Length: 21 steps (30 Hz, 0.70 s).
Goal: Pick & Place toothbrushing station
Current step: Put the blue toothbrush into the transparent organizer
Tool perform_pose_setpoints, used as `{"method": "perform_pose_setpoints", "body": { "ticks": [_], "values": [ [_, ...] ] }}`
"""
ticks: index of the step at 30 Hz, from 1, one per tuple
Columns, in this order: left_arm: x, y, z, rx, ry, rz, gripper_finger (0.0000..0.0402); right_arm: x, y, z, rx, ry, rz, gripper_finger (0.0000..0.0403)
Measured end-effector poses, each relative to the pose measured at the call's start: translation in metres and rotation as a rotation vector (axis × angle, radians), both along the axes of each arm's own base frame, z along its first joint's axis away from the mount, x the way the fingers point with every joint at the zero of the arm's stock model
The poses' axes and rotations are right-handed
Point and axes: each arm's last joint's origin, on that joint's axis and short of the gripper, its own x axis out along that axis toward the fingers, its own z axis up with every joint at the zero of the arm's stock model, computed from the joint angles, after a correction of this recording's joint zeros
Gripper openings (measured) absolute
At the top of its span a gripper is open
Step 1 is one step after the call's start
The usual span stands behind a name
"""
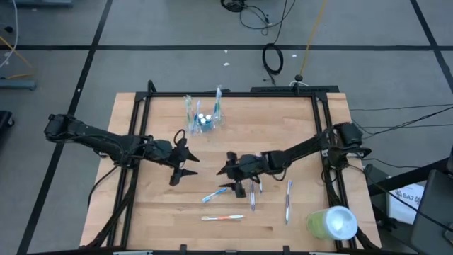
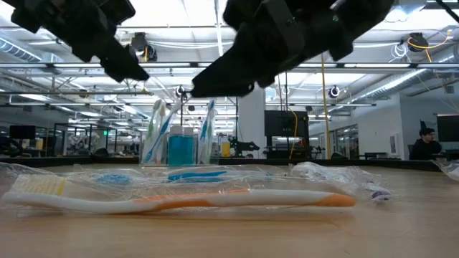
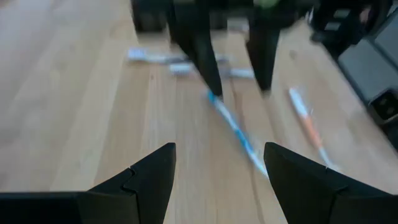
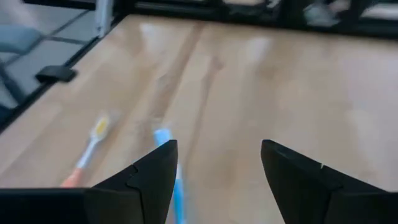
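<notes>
Light wooden tabletop (image 1: 163, 205) inside a black frame, seen from above. A small clear plastic cup (image 1: 204, 120) stands near the far edge, centre-left, upright, with several toothbrushes standing in it; in the low view the same cup (image 2: 181, 148) shows blue contents and brushes leaning outward.

Left tool (image 1: 182, 164) sits left of centre above the tabletop, fingers spread wide, nothing between them; its wrist view confirms a wide gap with toothbrushes on the wood beyond. Right tool (image 1: 237, 185) is at the centre, pointing left and partly down, fingers apart and empty, its tips well above a blue-and-white toothbrush (image 1: 214, 195) lying flat. In the left wrist view that blue brush (image 3: 235, 129) lies beneath the other arm's two dark fingers (image 3: 198, 53); they do not touch it.

An orange-and-white toothbrush (image 1: 223, 217) in clear wrapping lies flat near the front edge, apart from the blue one. Two more thin brushes lie right of the right tool, one at (image 1: 288, 200). A large lime-green cylinder with a white end (image 1: 331, 222) lies at the near right corner.
</notes>
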Motion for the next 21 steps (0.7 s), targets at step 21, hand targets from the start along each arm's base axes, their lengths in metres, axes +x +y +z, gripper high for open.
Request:
{"method": "perform_pose_setpoints", "body": {
  "ticks": [21],
  "values": [
    [-0.004, 0.0, 0.005, 0.024, -0.028, -0.01, 0.0253, 0.014, 0.011, -0.086, 0.093, 0.16, 0.095, 0.0208]
  ]
}}
